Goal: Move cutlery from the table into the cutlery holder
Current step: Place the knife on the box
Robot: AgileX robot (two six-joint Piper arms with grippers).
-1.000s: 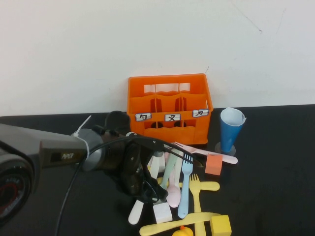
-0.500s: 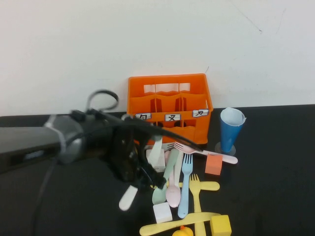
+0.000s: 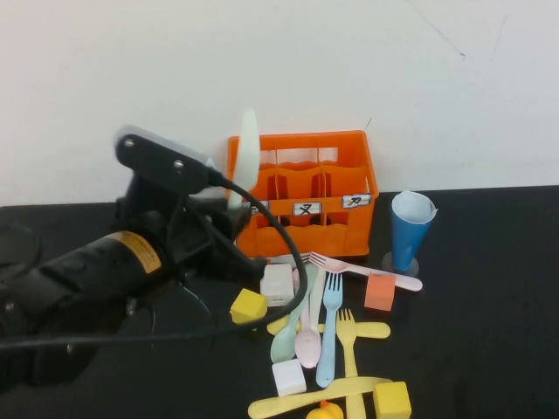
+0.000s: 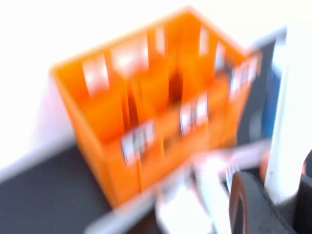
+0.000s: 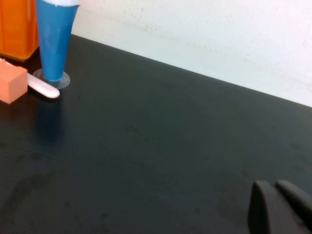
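My left gripper [image 3: 225, 202] is raised just left of the orange cutlery holder [image 3: 301, 188] and is shut on a white piece of cutlery [image 3: 246, 155] that stands nearly upright, its end above the holder's left rim. In the left wrist view the white piece [image 4: 291, 122] sits between the fingers of the left gripper [image 4: 285, 195], with the holder [image 4: 156, 97] ahead. More cutlery lies in front of the holder: a pink fork [image 3: 362, 271], a blue fork [image 3: 327, 336], a pink spoon [image 3: 308, 340], a mint spoon [image 3: 286, 336], a yellow fork [image 3: 350, 349]. My right gripper [image 5: 279, 200] is shut and empty over bare table [image 5: 146, 136].
A blue conical cup [image 3: 409, 229] stands right of the holder. Cubes lie among the cutlery: yellow [image 3: 248, 305], white [image 3: 277, 284], white [image 3: 288, 377], orange [image 3: 379, 292], yellow [image 3: 391, 400]. A yellow duck [image 3: 323, 412] is at the front edge. A white wall stands behind.
My left gripper has lifted the white piece off the table, swung it upright and moved up toward the holder's left side. A yellow cube is now uncovered where the arm was.
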